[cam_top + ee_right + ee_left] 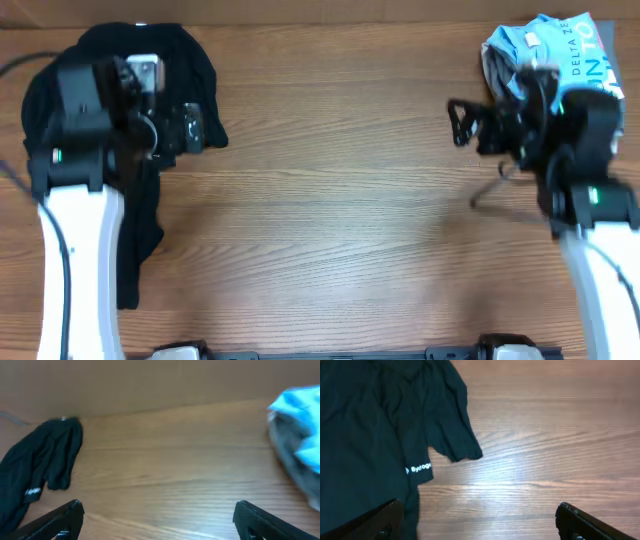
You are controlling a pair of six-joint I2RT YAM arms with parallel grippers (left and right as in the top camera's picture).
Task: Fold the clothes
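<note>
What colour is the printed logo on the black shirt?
White. The logo shows best in the left wrist view.

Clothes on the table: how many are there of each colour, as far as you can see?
black heap: 1, perhaps several garments
light-blue shirt: 1
grey garment under it: 1
Total: 3

Even warm light, soft sheen on the table [520,460], right wrist view blurred throughout
</note>
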